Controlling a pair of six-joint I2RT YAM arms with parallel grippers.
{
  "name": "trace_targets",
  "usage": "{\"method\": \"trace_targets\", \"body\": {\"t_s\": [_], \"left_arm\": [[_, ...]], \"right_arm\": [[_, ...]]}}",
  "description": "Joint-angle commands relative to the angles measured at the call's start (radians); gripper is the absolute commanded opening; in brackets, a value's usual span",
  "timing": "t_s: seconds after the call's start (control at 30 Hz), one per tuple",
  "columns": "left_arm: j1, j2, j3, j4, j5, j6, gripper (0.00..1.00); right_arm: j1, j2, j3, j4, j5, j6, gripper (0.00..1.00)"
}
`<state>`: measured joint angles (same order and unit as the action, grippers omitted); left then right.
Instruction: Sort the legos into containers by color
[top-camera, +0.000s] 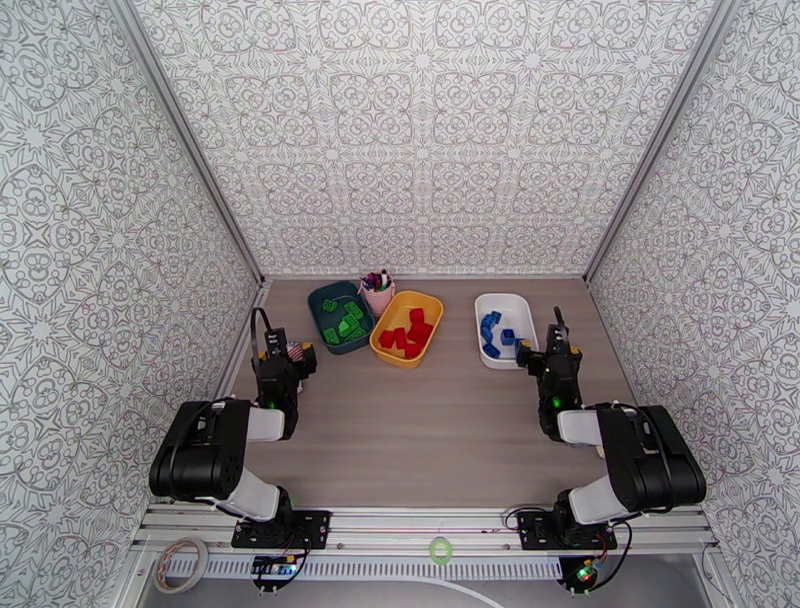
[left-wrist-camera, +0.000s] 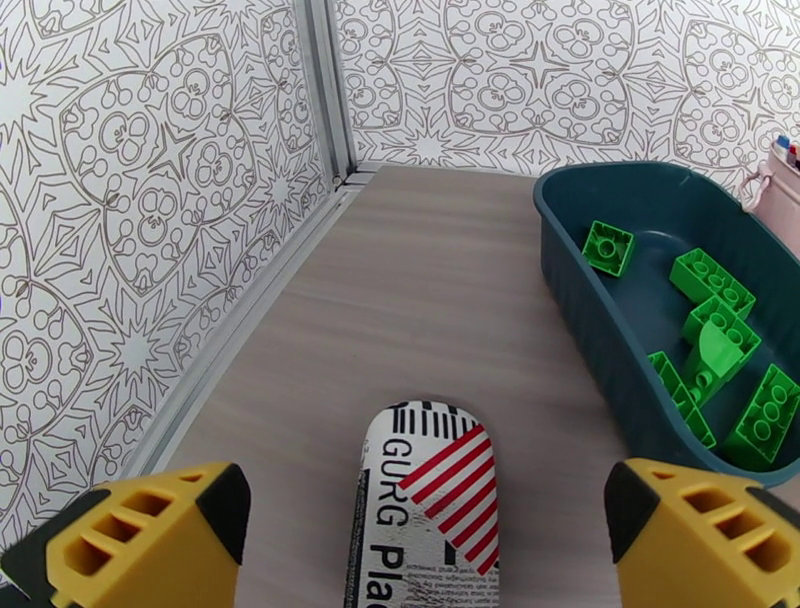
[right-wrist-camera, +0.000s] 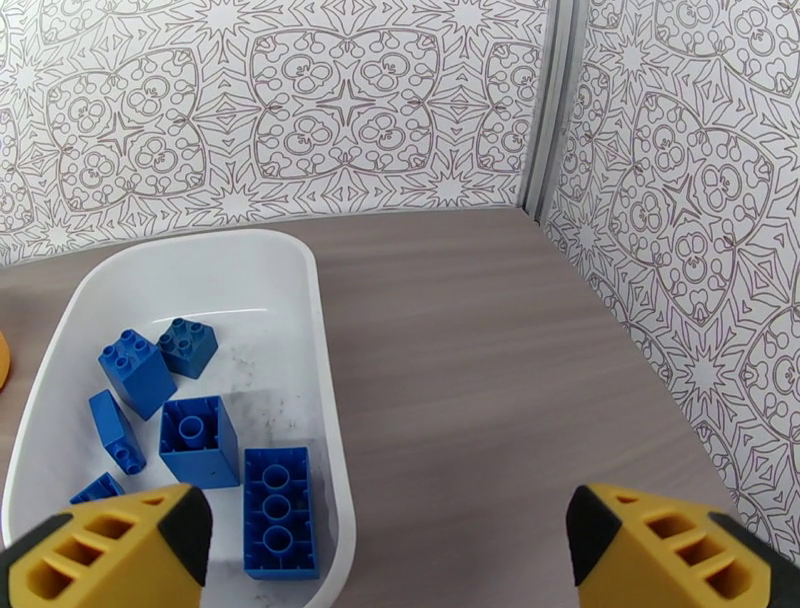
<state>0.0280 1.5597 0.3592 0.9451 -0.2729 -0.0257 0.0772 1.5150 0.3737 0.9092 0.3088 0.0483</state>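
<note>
Three containers stand at the back of the table. The dark teal tray (top-camera: 327, 297) (left-wrist-camera: 590, 290) holds several green legos (top-camera: 347, 326) (left-wrist-camera: 712, 340). Red legos (top-camera: 408, 333) lie in the yellow tray (top-camera: 428, 302). The white tray (top-camera: 497, 300) (right-wrist-camera: 250, 270) holds several blue legos (top-camera: 494, 331) (right-wrist-camera: 200, 440). My left gripper (top-camera: 284, 355) (left-wrist-camera: 425, 540) is open near the table's left edge, just left of the teal tray, with a small striped red-white object (left-wrist-camera: 430, 510) lying between its fingers. My right gripper (top-camera: 548, 350) (right-wrist-camera: 385, 550) is open beside the white tray's right rim, nothing between its fingers.
A small pink cup of pens (top-camera: 377, 290) (left-wrist-camera: 780, 190) stands behind, between the teal and yellow trays. Patterned walls close the table on the left, back and right. Bare wooden table (top-camera: 420, 430) stretches between the arms and in front of the trays.
</note>
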Motion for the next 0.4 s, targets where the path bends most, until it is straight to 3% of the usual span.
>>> {"method": "trace_targets", "body": {"t_s": [0.0,0.17,0.23,0.27,0.37], "left_arm": [[-0.005,-0.013,0.007,-0.009,0.007,0.001,0.99],[0.005,-0.012,0.021,-0.034,0.053,0.004,0.99],[0.043,-0.014,0.049,-0.102,0.258,0.025,0.99],[0.056,-0.015,0.047,-0.101,0.284,0.015,0.99],[0.041,-0.015,0.038,-0.08,0.247,0.029,0.99]], "right_arm": [[-0.006,0.005,-0.012,0.013,-0.008,0.006,0.99],[-0.007,0.005,-0.013,0.013,-0.008,0.007,0.99],[-0.007,0.005,-0.011,0.01,-0.008,0.007,0.99],[-0.006,0.005,-0.011,0.013,-0.008,0.007,0.99],[-0.007,0.005,-0.012,0.01,-0.008,0.007,0.99]]}}
